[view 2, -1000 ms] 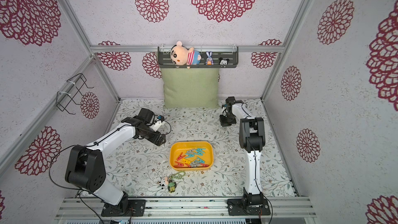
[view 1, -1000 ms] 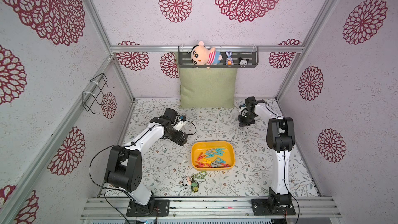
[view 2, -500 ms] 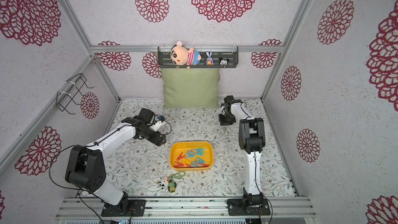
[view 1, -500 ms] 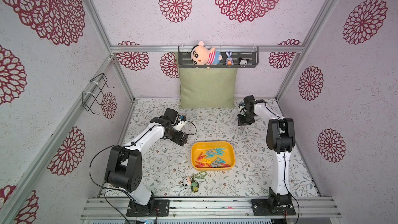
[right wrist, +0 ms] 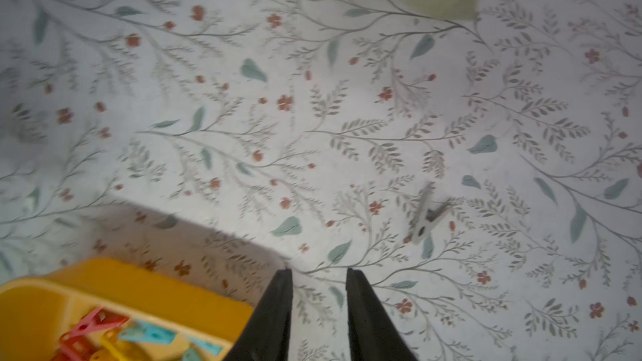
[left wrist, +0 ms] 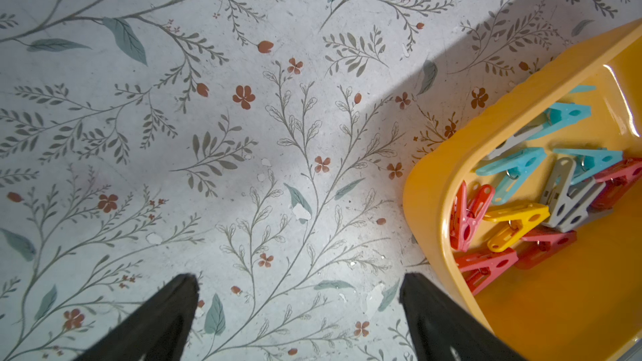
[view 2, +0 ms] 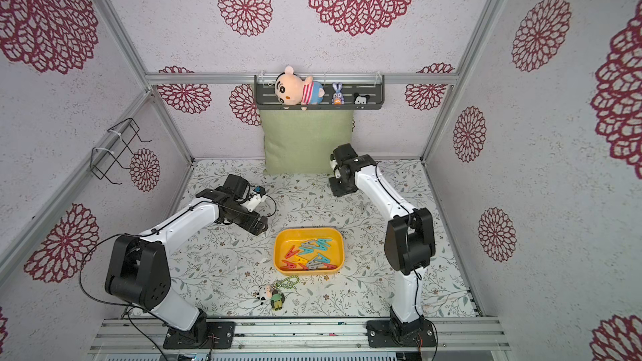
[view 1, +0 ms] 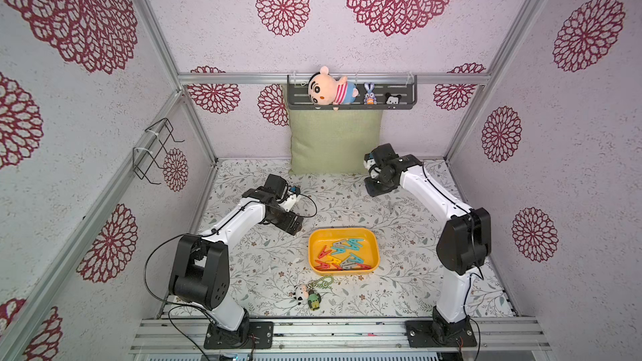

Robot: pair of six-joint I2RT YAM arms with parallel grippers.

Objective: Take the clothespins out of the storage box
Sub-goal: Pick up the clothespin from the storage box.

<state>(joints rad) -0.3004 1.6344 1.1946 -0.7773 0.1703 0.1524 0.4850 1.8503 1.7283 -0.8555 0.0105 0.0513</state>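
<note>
Left to right: the left gripper [left wrist: 299, 277] hangs over the pale floral-print table covering [view 1: 399, 283], just beside a corner of the shallow yellow plastic storage box [view 1: 370, 250], its black jaws spread wide and empty, as they were a second ago. The box sits mid-table and holds a jumble of small A-shaped plastic clothespins [view 1: 342, 255] in red, yellow, teal and grey. To the right comes the news: the right gripper [right wrist: 318, 270], pinched shut a second ago, now shows its jaws slightly parted with nothing between them. One grey plastic clothespin [right wrist: 428, 212] lies on the covering just ahead of its fingers, well apart from the box and short of the green fabric cushion [view 1: 333, 144] at the back wall. That looks like one clothespin delivered, with the heap in the box left to fetch. The box's long side runs across the table, and the clothespins inside lie mostly flat, pointing every way. The lone grey one lies on its side, its long axis roughly along the right fingers' reach, closed tip nearer them and legs splayed toward the cushion
</note>
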